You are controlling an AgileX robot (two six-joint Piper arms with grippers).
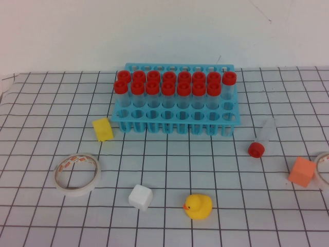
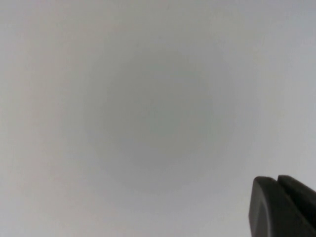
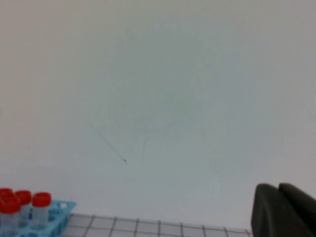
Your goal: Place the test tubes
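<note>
- Wrist views only: left hand and right hand are shown closed tight, nothing held
- Nearest: rubber duck, white cube and tape roll are set on the gridded tabletop
- Middle: one red-capped test tube is laid on its side, right of the blue rack, apart from it
- Farthest: the blue rack is filled with two rows of upright capped tubes

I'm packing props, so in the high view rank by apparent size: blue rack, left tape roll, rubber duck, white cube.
Largest: blue rack
left tape roll
rubber duck and white cube: too alike to rank
Shut left hand and right hand show only in wrist views.
</note>
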